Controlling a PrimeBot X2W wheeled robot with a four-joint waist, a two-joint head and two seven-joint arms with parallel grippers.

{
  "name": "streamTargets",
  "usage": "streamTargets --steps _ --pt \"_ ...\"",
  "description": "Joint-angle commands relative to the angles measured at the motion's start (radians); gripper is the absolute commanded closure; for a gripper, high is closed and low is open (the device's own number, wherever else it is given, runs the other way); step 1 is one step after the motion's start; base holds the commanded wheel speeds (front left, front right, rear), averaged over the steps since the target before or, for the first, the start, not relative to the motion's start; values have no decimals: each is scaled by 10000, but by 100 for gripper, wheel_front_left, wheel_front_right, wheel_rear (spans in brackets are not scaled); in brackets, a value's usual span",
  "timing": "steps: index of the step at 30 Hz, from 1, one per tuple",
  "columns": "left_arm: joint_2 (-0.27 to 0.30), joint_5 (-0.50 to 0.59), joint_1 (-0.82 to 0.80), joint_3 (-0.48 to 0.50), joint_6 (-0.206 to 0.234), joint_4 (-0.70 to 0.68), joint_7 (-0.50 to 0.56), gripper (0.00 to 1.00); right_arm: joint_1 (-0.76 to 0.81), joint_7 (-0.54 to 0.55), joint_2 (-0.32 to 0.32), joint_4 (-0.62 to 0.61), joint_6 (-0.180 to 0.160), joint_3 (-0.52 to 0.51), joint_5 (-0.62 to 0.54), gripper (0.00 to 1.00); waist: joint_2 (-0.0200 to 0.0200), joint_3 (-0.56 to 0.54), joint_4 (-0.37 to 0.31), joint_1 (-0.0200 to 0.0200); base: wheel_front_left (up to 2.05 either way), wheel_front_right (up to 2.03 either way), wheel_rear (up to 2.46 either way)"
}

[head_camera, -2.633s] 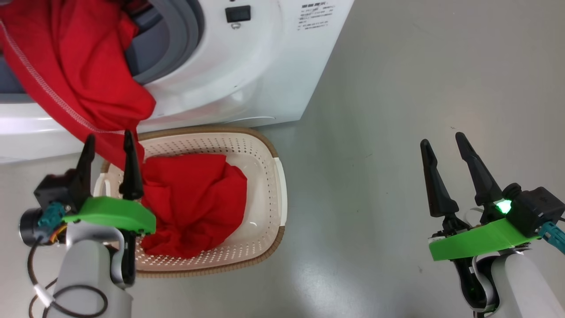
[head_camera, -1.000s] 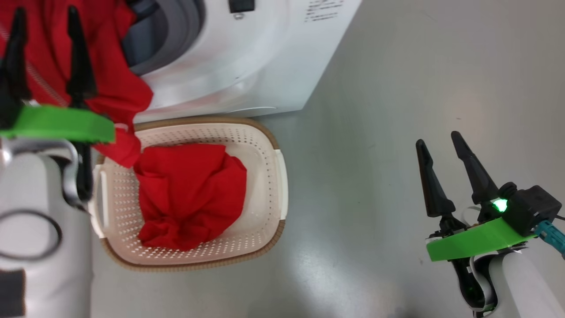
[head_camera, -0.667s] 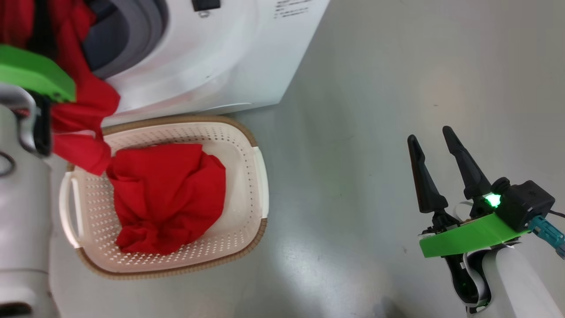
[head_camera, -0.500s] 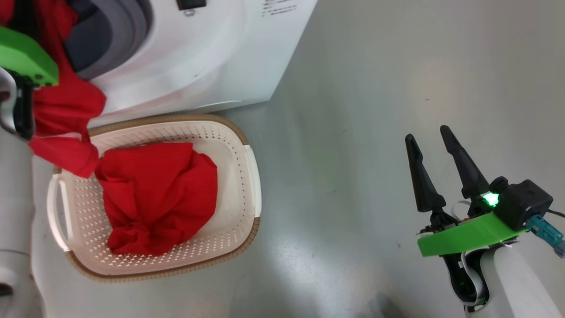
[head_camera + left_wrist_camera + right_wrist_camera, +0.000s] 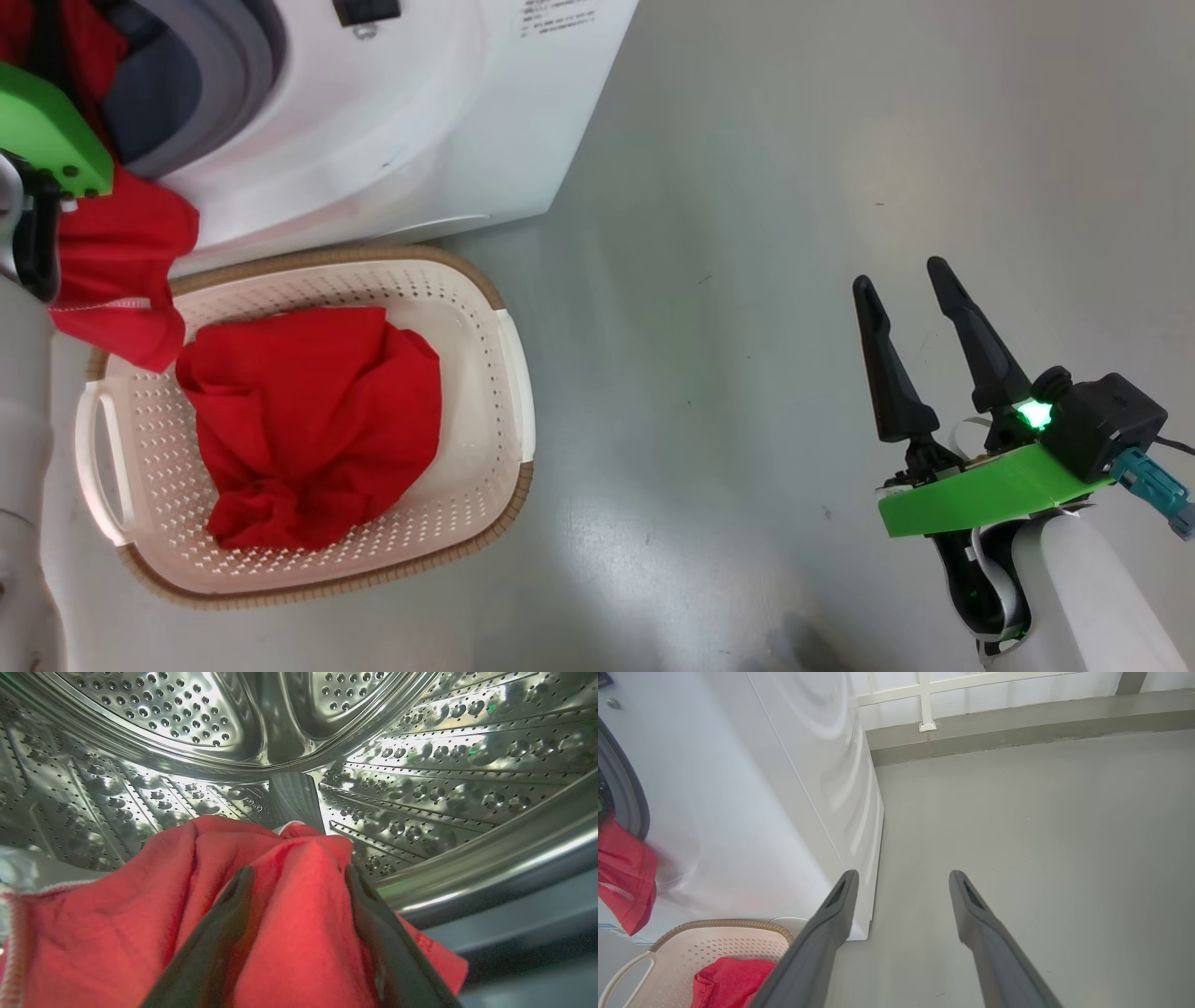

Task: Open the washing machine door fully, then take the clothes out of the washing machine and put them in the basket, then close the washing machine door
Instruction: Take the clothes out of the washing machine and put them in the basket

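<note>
Right gripper (image 5: 898, 275) hovers over bare floor (image 5: 747, 187), well out from the washing machine's front and off to its right. Its fingers are spread wide, with nothing between them and touching nothing. Basket (image 5: 485, 392) sits on the floor just in front of the washing machine (image 5: 392, 121), with a red bundle of clothes (image 5: 308, 420) lying in it. A second red garment (image 5: 117, 271) hangs out of the machine's opening, its lower end over the basket's rim. Left gripper (image 5: 299, 875) is inside the machine's steel drum (image 5: 420, 788). Its fingers are spread wide astride a raised fold of red cloth, which sits between them unpinched.
</note>
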Motion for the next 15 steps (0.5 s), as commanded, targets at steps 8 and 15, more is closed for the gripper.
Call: streamTargets --steps 8,15 --pt "510 -474 -28 -379 -54 -5 125 100 60 -65 -30 -223 48 224 45 0 -1 -54 56 0 0 0 0" --pt "513 -863 77 -651 -55 -12 -131 100 53 -65 -67 -223 48 142 48 0 -1 -126 133 0 0 0 0"
